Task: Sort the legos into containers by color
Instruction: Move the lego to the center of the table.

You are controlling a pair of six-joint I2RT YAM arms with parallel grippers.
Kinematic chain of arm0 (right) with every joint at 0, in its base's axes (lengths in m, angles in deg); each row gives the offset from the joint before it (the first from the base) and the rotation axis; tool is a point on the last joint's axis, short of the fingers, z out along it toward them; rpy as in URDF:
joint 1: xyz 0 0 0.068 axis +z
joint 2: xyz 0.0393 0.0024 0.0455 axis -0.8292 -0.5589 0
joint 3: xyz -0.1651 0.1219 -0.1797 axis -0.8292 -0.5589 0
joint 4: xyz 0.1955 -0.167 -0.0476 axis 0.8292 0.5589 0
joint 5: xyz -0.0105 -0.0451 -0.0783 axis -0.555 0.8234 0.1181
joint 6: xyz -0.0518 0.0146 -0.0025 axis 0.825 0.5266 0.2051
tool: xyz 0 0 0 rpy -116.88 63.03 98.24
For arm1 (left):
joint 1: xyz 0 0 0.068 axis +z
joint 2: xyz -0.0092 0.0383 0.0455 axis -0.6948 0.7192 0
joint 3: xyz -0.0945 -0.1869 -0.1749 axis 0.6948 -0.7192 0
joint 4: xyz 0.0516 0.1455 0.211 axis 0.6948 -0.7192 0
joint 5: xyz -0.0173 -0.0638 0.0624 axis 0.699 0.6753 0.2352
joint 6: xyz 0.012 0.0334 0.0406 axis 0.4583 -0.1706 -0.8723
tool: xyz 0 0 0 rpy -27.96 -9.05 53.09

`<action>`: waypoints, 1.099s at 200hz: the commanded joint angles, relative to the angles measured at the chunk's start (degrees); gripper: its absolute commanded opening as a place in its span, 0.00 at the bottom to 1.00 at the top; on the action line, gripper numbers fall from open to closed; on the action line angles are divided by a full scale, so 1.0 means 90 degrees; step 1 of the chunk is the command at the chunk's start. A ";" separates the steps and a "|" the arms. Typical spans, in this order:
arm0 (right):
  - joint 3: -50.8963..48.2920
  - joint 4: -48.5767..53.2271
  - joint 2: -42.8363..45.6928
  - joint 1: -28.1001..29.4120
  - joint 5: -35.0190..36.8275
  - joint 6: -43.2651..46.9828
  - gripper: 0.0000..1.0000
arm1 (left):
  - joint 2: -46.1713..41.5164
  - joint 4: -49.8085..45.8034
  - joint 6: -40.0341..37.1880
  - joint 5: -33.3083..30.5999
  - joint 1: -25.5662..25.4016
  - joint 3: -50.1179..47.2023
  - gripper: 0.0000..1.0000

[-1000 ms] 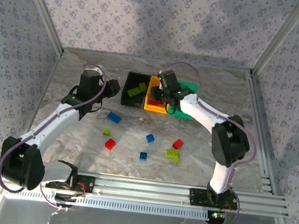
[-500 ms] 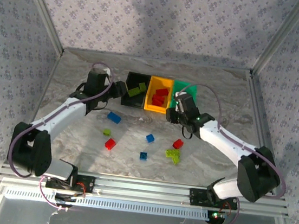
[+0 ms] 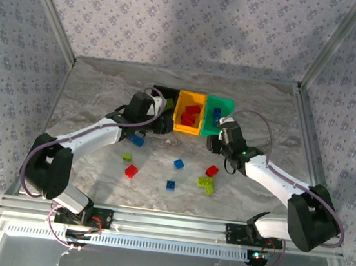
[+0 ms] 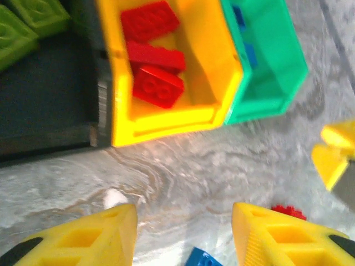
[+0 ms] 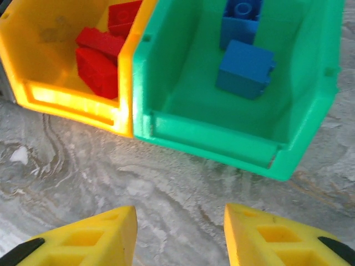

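The left fingers (image 4: pixel 100 238) are hanging apart over bare bench (image 4: pixel 183 160), gripping nothing, just in front of the black bin (image 4: pixel 44 100) and orange-yellow bin (image 4: pixel 166 119). The right fingers (image 5: pixel 94 235) are spread and empty too, facing the green bin (image 5: pixel 222 138). Reds (image 4: pixel 158 86) are sitting in orange-yellow, blues (image 5: pixel 244 69) in green, limes (image 4: pixel 16 36) in black (one colour each). Loose legos (image 3: pixel 178 164) are waiting mid-bench, so both look free to pick.

Grey marbled table (image 3: pixel 98 91), evenly lit, back wall (image 3: pixel 191 24) at 12 o'clock in lilac floral paper with soft shadows, matching side walls (image 3: pixel 8 86) at 9 and 3 o'clock, metal posts (image 3: pixel 50 10) at far corners, ribbed metal rail (image 3: pixel 173 226) at 6 o'clock.
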 commanded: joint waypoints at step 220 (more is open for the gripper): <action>-0.0832 -0.0628 0.0614 -0.1003 -0.0584 -0.0711 0.51 | 0.2533 -0.4276 -0.3523 -0.2056 -0.2308 0.2638 0.53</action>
